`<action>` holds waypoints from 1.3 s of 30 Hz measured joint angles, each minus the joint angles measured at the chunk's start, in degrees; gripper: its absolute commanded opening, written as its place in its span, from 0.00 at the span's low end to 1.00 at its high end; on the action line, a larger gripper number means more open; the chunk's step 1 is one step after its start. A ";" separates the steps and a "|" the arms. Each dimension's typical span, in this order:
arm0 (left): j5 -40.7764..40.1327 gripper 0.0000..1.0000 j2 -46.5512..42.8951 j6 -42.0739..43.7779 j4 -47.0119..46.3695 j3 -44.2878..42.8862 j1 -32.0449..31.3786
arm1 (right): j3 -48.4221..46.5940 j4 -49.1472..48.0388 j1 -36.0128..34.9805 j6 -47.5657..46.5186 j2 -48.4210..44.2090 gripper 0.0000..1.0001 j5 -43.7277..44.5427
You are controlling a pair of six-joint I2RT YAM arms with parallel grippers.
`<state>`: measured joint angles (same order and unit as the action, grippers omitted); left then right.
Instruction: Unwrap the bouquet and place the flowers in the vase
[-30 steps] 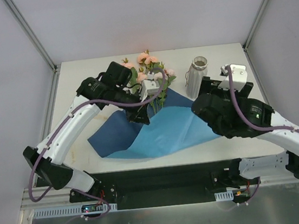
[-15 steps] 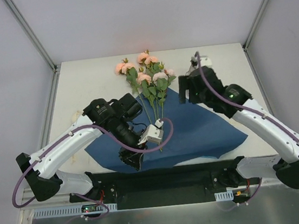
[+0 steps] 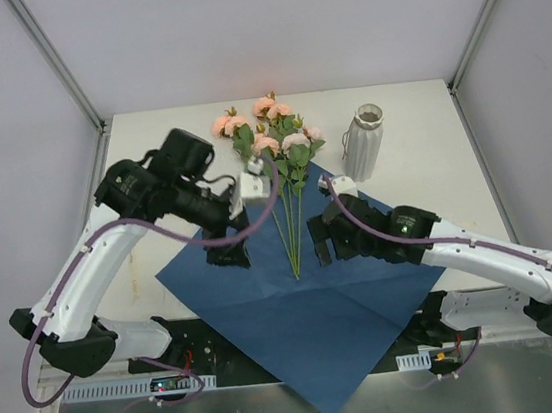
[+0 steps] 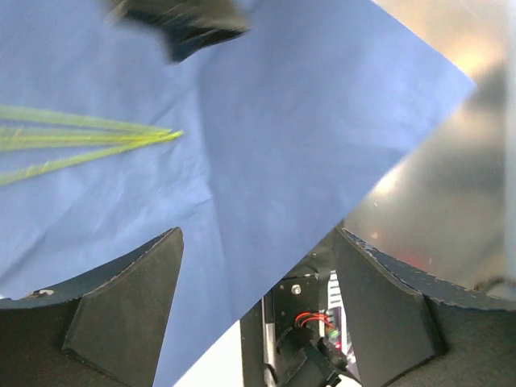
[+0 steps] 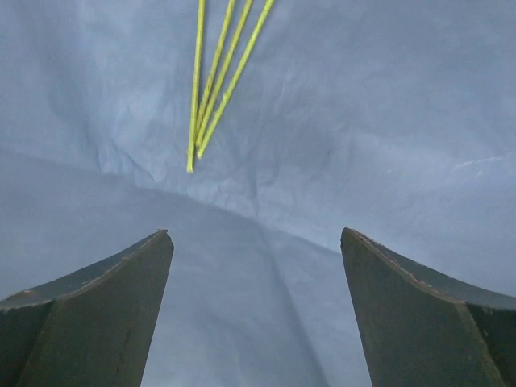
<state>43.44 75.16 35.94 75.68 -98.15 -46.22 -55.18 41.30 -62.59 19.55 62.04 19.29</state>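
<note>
Left end effector (image 3: 226,252) and right end effector (image 3: 321,245), both wide and empty, held above blue paper (image 3: 311,328)

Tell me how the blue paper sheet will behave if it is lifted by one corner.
The blue paper sheet looks thin with soft creases, so it will probably flop and fold rather than stay flat. The flowers lie partly on it, so lifting it would likely drag or roll them.

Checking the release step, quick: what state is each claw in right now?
Left claw: open, holding nothing.
Right claw: open, holding nothing.
</note>
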 measured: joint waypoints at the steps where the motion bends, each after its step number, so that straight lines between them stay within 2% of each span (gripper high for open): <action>1: -0.28 0.72 -0.09 -1.14 -0.44 0.15 4.09 | -2.05 0.76 0.83 -0.33 0.87 0.81 0.35; 4: -2.82 0.65 1.03 -5.68 -5.99 3.26 15.98 | -10.01 1.14 5.44 -2.67 6.40 0.72 0.35; 7: -7.21 0.62 6.27 -9.86 -10.54 7.39 24.76 | -18.05 -1.44 11.23 -5.95 15.15 0.68 -0.44; 10: -10.45 0.62 12.31 -12.63 -15.21 13.70 30.67 | -22.62 -4.96 15.45 -8.46 24.26 0.66 -1.62; 14: -13.42 0.62 14.58 -14.93 -17.94 20.13 36.35 | -25.68 -8.57 19.12 -11.26 35.78 0.59 -3.19; 21: -18.32 0.65 11.26 -17.62 -21.29 20.68 38.42 | -28.74 -10.82 22.40 -12.76 46.97 0.59 -5.44; 31: -21.86 0.67 7.89 -18.91 -21.94 21.05 38.40 | -31.71 -14.16 23.91 -12.59 52.28 0.52 -7.76; 35: -23.06 0.67 7.08 -18.88 -21.94 21.40 38.40 | -32.35 -14.95 24.26 -12.33 55.34 0.45 -7.89; 39: -23.21 0.67 6.47 -18.88 -21.94 21.53 38.40 | -32.39 -15.12 24.46 -11.93 57.13 0.27 -7.85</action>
<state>20.23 81.62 17.06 53.74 -76.62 -7.81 -87.57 26.17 -38.13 7.62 119.17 11.44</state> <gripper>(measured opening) 0.669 0.392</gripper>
